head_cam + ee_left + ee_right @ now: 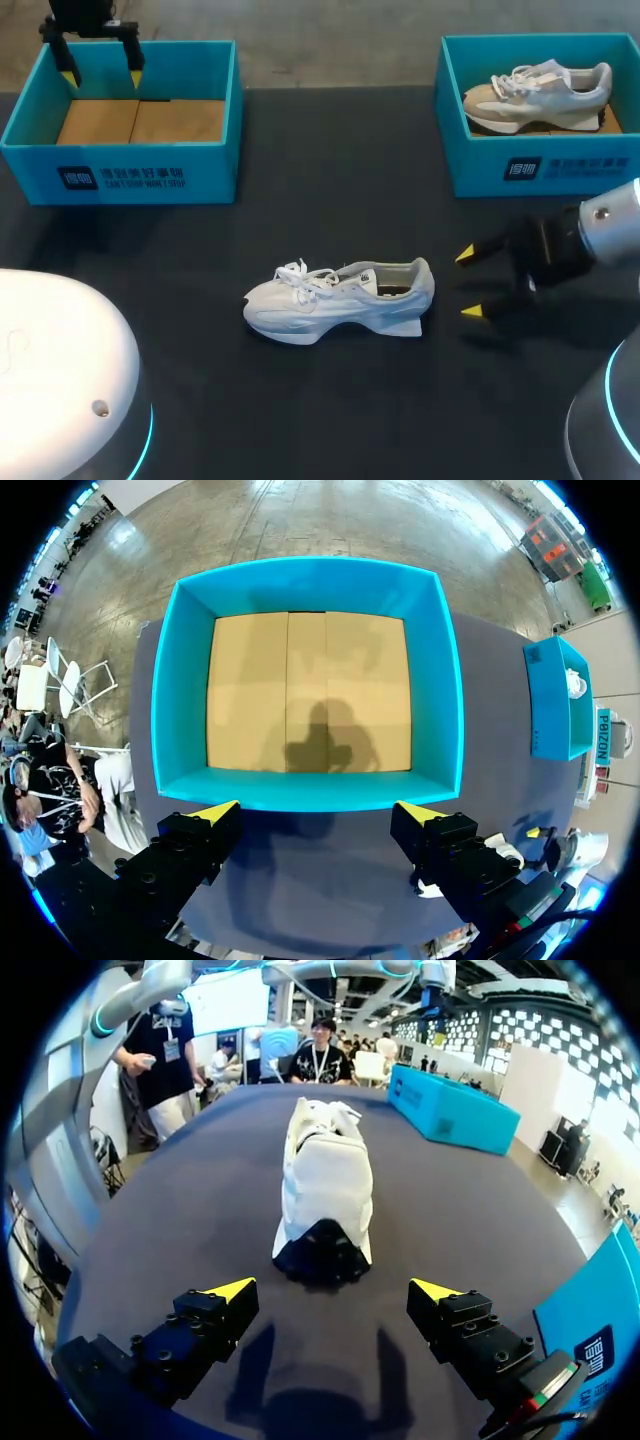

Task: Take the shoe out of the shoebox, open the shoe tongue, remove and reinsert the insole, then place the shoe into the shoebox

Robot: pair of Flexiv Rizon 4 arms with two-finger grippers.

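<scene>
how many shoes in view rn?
2. A white shoe lies on the table, centre; a beige-and-white shoe sits in the right shoebox. The left shoebox shows none.

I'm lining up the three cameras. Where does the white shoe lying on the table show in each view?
Head view: white shoe in the middle of the table, heel toward the right gripper.
Left wrist view: not clearly in it.
Right wrist view: white shoe straight ahead of the open gripper, heel nearest.
Shared landmark: the empty shoebox, in all three.
</scene>
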